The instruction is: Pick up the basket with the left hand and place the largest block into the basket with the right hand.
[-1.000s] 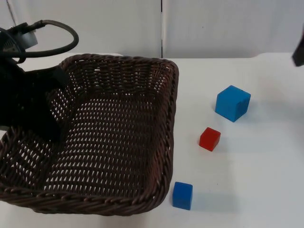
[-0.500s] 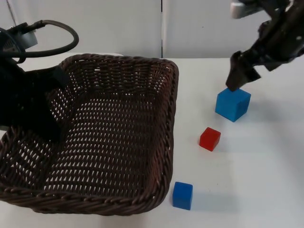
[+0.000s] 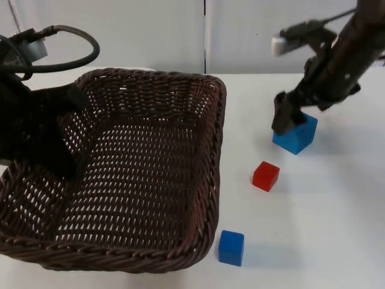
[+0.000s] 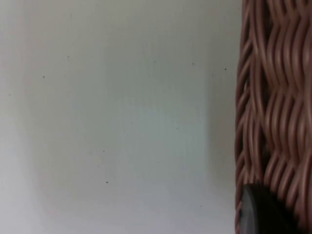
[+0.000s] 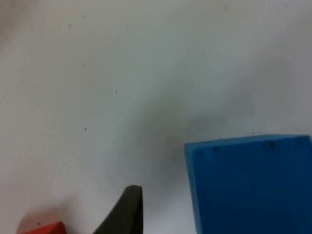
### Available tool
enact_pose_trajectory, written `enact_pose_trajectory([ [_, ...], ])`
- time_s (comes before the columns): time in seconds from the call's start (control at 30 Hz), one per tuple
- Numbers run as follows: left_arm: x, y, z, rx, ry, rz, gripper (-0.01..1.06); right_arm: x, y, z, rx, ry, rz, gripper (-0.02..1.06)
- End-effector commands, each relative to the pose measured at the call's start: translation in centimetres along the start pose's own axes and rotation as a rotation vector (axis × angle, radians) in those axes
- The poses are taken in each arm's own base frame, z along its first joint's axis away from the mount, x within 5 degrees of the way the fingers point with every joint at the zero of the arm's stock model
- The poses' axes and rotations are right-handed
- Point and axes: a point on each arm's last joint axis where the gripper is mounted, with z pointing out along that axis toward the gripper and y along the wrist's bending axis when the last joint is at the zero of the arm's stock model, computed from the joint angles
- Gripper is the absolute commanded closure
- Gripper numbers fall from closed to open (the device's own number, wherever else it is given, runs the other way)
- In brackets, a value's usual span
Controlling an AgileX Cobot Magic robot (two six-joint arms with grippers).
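The dark brown wicker basket [image 3: 216,150] takes up the table's left half. My left gripper [image 3: 63,159] is shut on its left rim; in the left wrist view a black fingertip [image 4: 261,212] presses against the woven rim [image 4: 273,97]. The large blue block [image 3: 298,135] lies to the right of the basket. My right gripper [image 3: 287,120] hangs open at that block's upper left edge. In the right wrist view one fingertip [image 5: 124,212] stands beside the large blue block [image 5: 251,187], apart from it.
A red block [image 3: 265,176] lies below the large blue one, and its corner [image 5: 44,228] appears in the right wrist view. A small blue block [image 3: 231,247] sits by the basket's near right corner. Bare white table [image 3: 337,229] lies at the right, grey partition wall [image 3: 252,30] behind.
My right arm has come in from the upper right and dropped down-left onto the large blue block's edge. The left arm, basket and blocks have not moved.
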Motion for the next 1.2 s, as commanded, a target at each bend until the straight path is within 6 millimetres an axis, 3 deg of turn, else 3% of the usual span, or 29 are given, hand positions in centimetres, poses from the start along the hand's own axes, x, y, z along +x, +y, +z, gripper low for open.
enact_pose_trajectory([
  [0.0,0.1,-0.4,-0.4,0.028,-0.013,-0.022,1.05,0.0,-0.1,0.8,0.007,-0.011,-0.002,-0.01],
  [0.17,0.1,-0.4,-0.4,0.028,-0.013,-0.022,1.05,0.0,-0.1,2.2,0.004,-0.049,0.041,-0.01],
  [0.5,0.1,-0.4,-0.4,0.028,-0.013,-0.022,1.05,-0.3,-0.1,2.2,0.009,-0.076,0.052,0.09],
  [0.8,0.1,-0.4,-0.4,0.028,-0.016,-0.022,1.05,0.2,0.3,2.2,-0.034,-0.025,0.096,0.10],
  [0.87,0.1,-0.4,-0.4,0.028,-0.016,-0.022,1.05,0.2,0.2,2.2,-0.030,-0.025,0.095,0.18],
  [0.93,0.0,-0.4,-0.4,0.027,-0.017,-0.022,1.05,0.1,0.2,2.2,-0.024,-0.037,0.095,0.35],
  [0.97,0.0,-0.4,-0.4,0.027,-0.017,-0.022,1.05,0.1,0.2,2.2,-0.024,-0.037,0.095,0.35],
  [1.1,0.0,-0.4,-0.4,0.027,-0.017,-0.022,1.05,-0.2,0.2,1.4,-0.027,-0.040,0.107,0.90],
  [1.13,0.0,-0.4,-0.4,0.027,-0.017,-0.022,1.05,-0.2,0.2,1.4,-0.027,-0.040,0.107,0.90],
  [1.17,0.0,-0.4,-0.4,0.027,-0.017,-0.022,1.05,-0.2,0.3,1.0,-0.031,-0.034,0.112,0.99],
])
